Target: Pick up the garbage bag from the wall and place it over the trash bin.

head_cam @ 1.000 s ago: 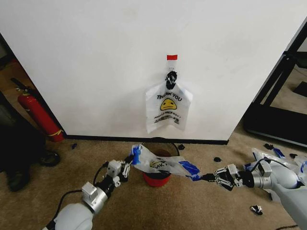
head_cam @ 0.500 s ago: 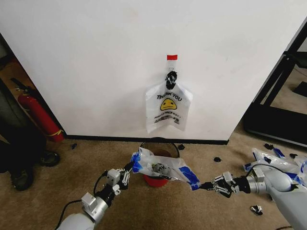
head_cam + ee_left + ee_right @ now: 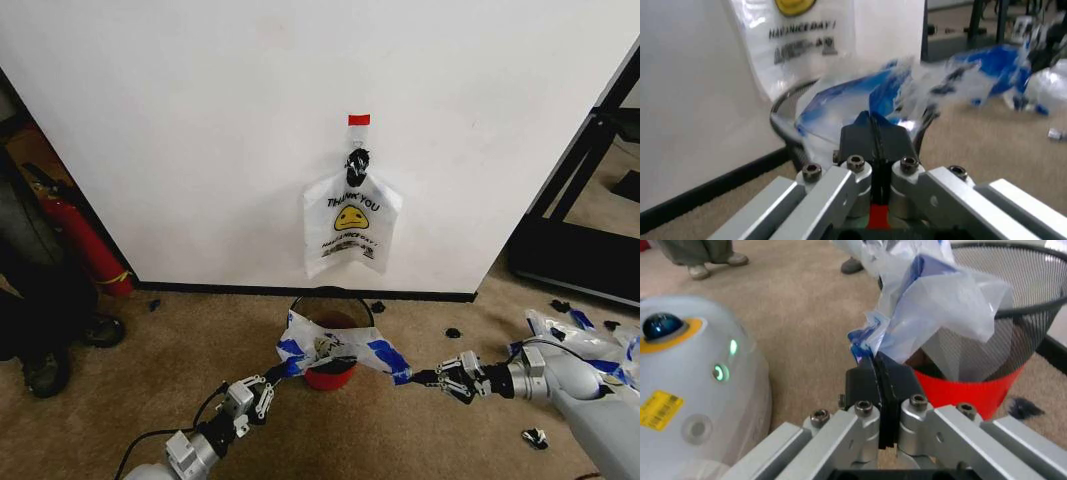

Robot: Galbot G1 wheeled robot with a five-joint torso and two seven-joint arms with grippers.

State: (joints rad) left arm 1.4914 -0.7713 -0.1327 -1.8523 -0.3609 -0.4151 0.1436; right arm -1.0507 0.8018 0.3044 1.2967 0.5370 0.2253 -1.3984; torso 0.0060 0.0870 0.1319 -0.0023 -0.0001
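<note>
Off the wall (image 3: 200, 120), the garbage bag (image 3: 340, 352) hangs stretched over the trash bin (image 3: 330, 372), left gripper (image 3: 270, 378) at nine o'clock and right gripper (image 3: 425, 379) at three, fingers clamped on its ends; seating remains.

The trash bin (image 3: 327, 372) stood on the floor just before the wall (image 3: 200, 150). The garbage bag (image 3: 340, 350) lay stretched across the bin's top, between the left end effector (image 3: 278, 370) at its left edge and the right end effector (image 3: 418, 379) at its right edge. Above the bin, another bag (image 3: 350, 225) hung on the wall from a hook (image 3: 357, 160). More bags (image 3: 575, 335) lay on the floor far right.
</note>
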